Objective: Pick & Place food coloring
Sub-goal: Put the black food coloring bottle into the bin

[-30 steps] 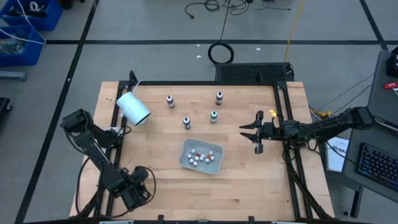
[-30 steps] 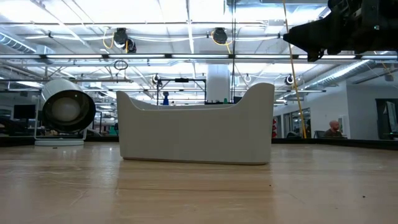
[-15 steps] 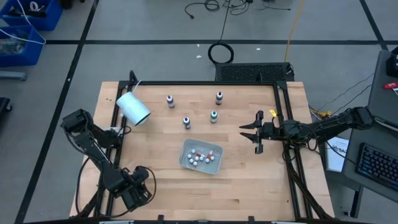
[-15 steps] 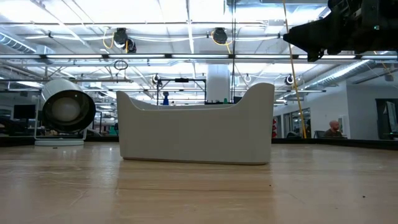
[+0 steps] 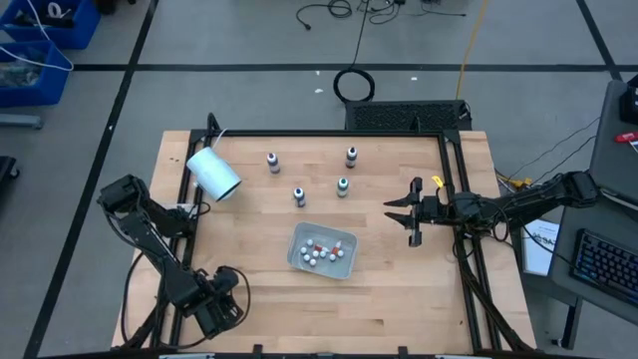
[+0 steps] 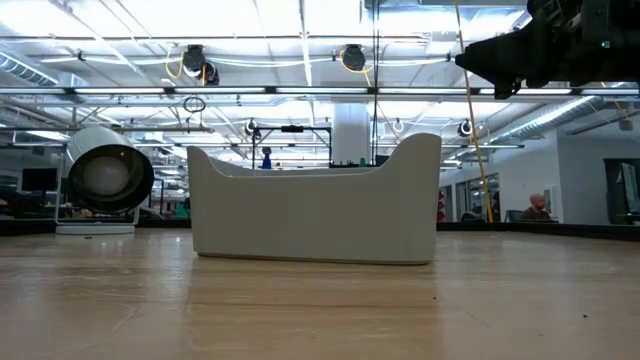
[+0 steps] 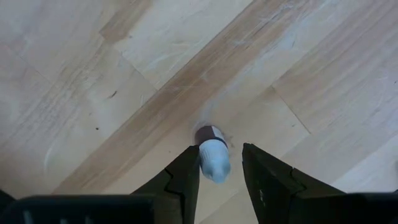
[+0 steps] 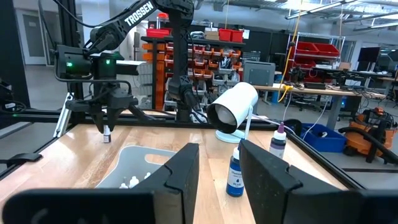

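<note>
From above nothing has moved: four bottles (image 5: 298,195) stand mid-tabletop (image 5: 399,289), and the right hand (image 5: 397,212) waits open near the right edge. At the left wrist, the left hand (image 7: 221,155) is open, straddling another bottle (image 7: 213,160); one finger touches its cap.

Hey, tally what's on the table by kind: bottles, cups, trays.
Food coloring bottles: 5 outside the tray, four standing free, one inside the left claw
Cups: 0
Tray holding small white-capped bottles: 1
Total: 6, not counting the bottles in the tray
</note>
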`<action>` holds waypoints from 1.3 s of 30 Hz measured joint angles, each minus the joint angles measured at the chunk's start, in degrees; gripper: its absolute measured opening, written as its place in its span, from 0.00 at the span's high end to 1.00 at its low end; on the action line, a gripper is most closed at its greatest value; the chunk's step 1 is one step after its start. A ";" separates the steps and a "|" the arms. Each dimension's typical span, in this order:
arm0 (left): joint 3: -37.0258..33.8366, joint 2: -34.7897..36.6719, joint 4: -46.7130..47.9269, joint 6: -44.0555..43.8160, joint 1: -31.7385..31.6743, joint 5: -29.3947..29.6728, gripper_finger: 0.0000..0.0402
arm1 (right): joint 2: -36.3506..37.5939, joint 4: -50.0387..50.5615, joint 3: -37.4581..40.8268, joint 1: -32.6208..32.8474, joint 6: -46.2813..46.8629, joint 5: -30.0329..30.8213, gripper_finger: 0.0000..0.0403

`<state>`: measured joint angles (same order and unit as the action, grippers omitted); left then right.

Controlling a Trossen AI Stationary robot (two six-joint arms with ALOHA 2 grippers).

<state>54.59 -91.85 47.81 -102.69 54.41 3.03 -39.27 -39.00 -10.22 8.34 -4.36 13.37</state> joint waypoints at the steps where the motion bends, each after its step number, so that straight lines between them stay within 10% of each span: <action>1: 0.00 0.00 0.01 0.02 0.00 -0.01 0.68 | 0.00 0.01 0.00 0.00 0.00 0.00 0.74; 25: -0.04 0.04 0.09 2.03 0.11 0.02 0.87 | 0.00 0.04 0.00 0.00 0.00 0.02 0.74; 39: 9.66 0.02 12.24 30.43 -9.21 7.76 0.87 | 0.00 -0.18 0.00 0.00 0.01 0.02 0.74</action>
<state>64.25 -91.83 60.05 -72.26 45.20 10.79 -39.27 -39.18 -10.22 8.34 -4.35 13.39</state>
